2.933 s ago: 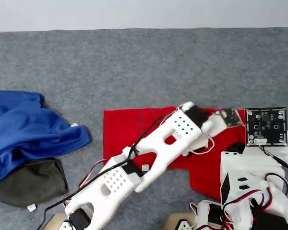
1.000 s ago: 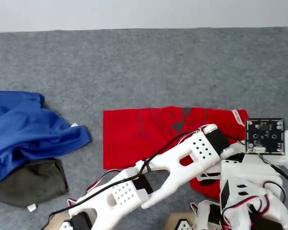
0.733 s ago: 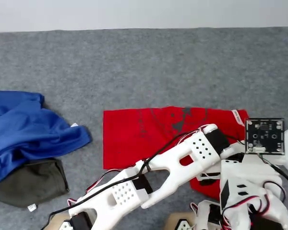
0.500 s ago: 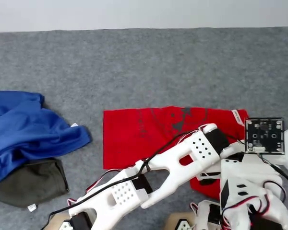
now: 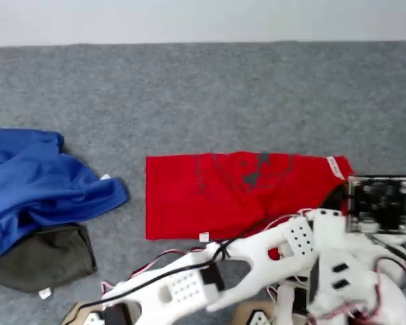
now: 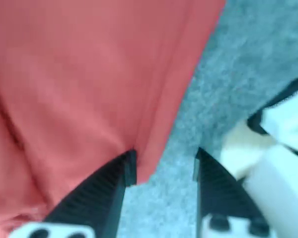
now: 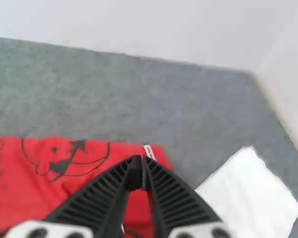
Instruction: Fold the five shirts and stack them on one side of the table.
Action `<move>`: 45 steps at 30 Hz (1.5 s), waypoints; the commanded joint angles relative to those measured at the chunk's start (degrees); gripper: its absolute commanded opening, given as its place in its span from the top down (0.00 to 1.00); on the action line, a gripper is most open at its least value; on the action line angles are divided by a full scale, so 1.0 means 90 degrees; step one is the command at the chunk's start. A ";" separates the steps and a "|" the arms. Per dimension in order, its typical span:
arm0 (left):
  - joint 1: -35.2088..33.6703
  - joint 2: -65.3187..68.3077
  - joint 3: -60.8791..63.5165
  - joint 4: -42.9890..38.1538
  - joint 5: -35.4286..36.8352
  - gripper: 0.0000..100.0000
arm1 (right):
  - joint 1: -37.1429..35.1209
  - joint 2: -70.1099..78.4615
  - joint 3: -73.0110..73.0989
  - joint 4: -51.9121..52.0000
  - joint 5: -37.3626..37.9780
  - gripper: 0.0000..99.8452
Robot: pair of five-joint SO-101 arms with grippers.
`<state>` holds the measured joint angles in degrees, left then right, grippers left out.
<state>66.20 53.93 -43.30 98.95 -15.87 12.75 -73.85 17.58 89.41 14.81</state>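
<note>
A red shirt [image 5: 237, 193] lies folded into a flat rectangle in the middle of the grey table [image 5: 203, 95], with a dark print on top. My left arm [image 5: 257, 257] stretches across to the shirt's near right corner. There my left gripper [image 6: 165, 157] is open just above the cloth, with the red shirt's [image 6: 84, 74] edge running beside one fingertip [image 6: 129, 166]. My right gripper [image 7: 139, 166] is shut on nothing, held above the red shirt's [image 7: 49, 178] right end. A crumpled blue shirt [image 5: 40, 183] lies at the left, on top of a dark shirt [image 5: 47, 261].
A folded white shirt [image 7: 253, 198] lies on the table just right of the red one. The right arm's body and camera board [image 5: 382, 203] crowd the near right corner. The far half of the table is bare grey felt.
The left arm has drawn back toward the near edge, off the top of the red shirt to its near right corner, uncovering more of the shirt. The shirts have not moved.
</note>
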 commanded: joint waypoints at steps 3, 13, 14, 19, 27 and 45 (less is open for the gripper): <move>0.0049 -0.0127 -0.0034 0.0176 -0.0039 0.80 | -0.0044 0.0054 -0.0205 -0.0093 -0.0020 0.98; -0.0098 -0.0127 -0.0044 0.0166 -0.0020 0.80 | -0.0044 0.0044 -0.0225 -0.0523 -0.0029 0.98; -0.0147 -0.0127 -0.0044 0.0166 -0.0020 0.80 | -0.0044 0.0054 -0.0225 -0.0640 -0.0029 0.98; -0.0322 -0.0127 -0.0044 0.0166 -0.0020 0.80 | -0.0034 0.0063 -0.0117 -0.1314 -0.0029 0.98; -0.0361 -0.0117 -0.0044 0.0156 -0.0020 0.80 | -0.0005 0.0005 0.0274 -0.1939 -0.0020 0.98; -0.0567 0.0342 -0.0601 0.0176 -0.0049 0.84 | -0.0005 0.0054 0.0313 -0.2066 -0.0020 0.98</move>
<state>62.42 57.01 -46.99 99.65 -16.13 12.57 -73.85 20.66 72.09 14.81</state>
